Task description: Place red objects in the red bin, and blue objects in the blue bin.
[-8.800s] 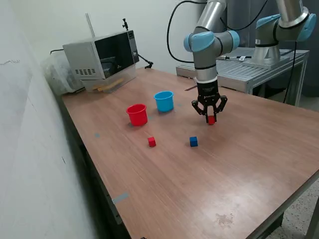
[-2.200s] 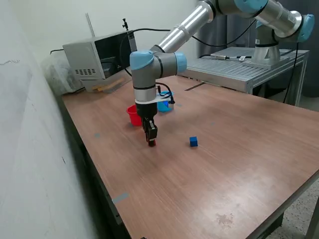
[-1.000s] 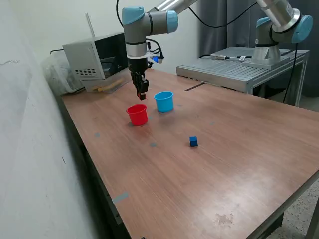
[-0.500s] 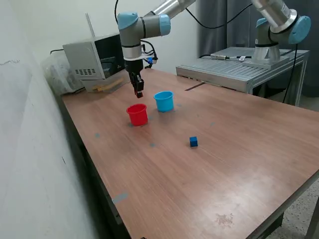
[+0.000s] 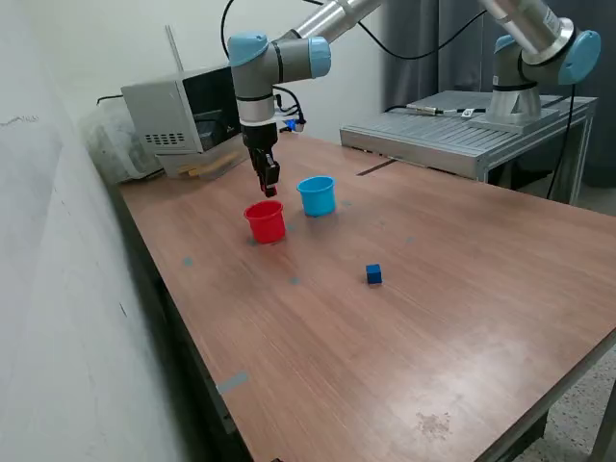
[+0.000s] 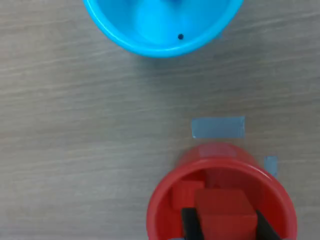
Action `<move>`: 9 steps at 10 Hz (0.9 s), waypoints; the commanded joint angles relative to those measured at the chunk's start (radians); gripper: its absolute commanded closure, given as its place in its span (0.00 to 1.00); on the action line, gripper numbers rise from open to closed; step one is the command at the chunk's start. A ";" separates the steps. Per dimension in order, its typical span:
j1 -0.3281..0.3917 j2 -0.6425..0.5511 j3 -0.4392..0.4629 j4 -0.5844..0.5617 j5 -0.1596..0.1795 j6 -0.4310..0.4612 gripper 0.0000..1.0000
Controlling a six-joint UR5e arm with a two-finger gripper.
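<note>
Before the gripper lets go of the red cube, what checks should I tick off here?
1. Red cube clamped between the fingers of the gripper: ok.
2. Cube over the red cup opening, per the wrist view: ok.
3. One red cube already inside: ok.
4. Red cup upright, apart from the blue cup: ok.
5. Blue cube on the table: not ok, unsorted.
6. Second blue cube: cannot tell.

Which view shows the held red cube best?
Wrist view. The held red cube fills the lower frame between the gripper's fingers, directly over the red cup, with another red cube already inside. In the exterior view the held cube is only a tiny red speck at the gripper tip, barely discernible.
</note>
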 commanded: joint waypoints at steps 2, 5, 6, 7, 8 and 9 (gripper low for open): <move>0.007 0.022 -0.041 -0.008 0.002 -0.031 1.00; 0.008 0.041 -0.055 -0.030 0.002 -0.048 1.00; 0.008 0.041 -0.063 -0.030 0.002 -0.049 1.00; 0.008 0.041 -0.063 -0.030 0.002 -0.052 1.00; 0.016 0.041 -0.060 -0.030 0.000 -0.060 1.00; 0.016 0.043 -0.058 -0.028 0.000 -0.061 0.00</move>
